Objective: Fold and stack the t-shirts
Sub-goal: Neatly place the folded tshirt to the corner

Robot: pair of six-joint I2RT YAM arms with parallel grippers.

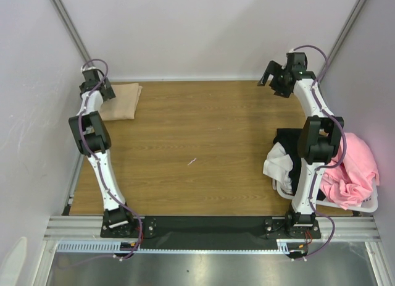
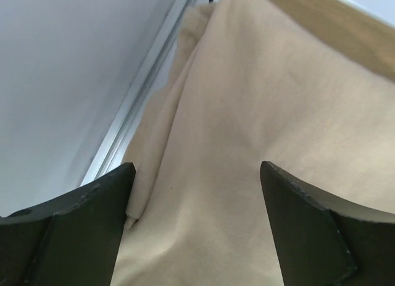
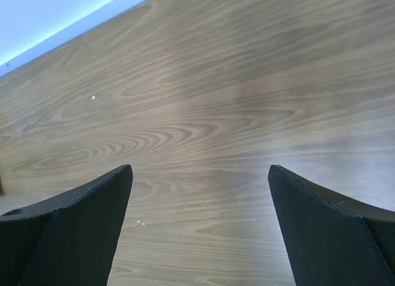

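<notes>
A folded tan t-shirt (image 1: 122, 100) lies at the table's far left corner; up close it fills the left wrist view as beige cloth (image 2: 265, 113). My left gripper (image 1: 103, 90) hovers at its left edge, and in its own view the left gripper (image 2: 197, 175) stands open over the cloth, holding nothing. A black t-shirt (image 1: 290, 143), a white t-shirt (image 1: 279, 164) and a pink t-shirt (image 1: 353, 172) are heaped in the basket at the right. My right gripper (image 1: 270, 76) hangs open at the far right, its wrist view showing the right gripper (image 3: 200, 175) over bare wood.
A white laundry basket (image 1: 364, 207) sits at the right edge beside the right arm. Grey walls close in left, back and right. An aluminium rail (image 2: 133, 107) runs along the tan shirt's left side. The wooden tabletop (image 1: 203, 150) spreads between the arms.
</notes>
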